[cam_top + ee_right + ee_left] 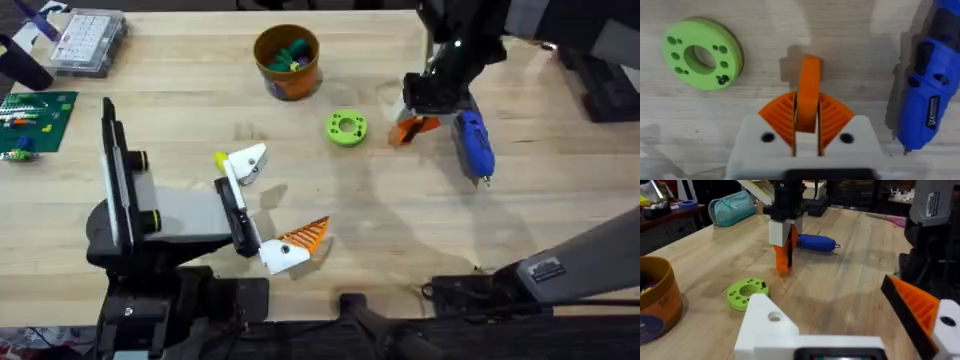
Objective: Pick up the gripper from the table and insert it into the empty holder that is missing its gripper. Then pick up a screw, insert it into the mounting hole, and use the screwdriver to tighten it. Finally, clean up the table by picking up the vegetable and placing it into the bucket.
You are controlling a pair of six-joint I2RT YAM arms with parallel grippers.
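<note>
Orange and loose, the gripper (809, 92) sits pinched in the right gripper (807, 127); insertion into the empty holder (245, 165), screwing and cleanup remain.

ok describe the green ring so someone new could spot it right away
Start at the orange-brown bucket near the far edge of the wooden table. The green ring lies flat just nearer and to the right, left of the right gripper. It is the only lime-green disc, with a big centre hole ringed by small holes.

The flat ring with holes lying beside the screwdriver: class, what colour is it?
The flat ring is bright lime green, clearest in the right wrist view.
</note>
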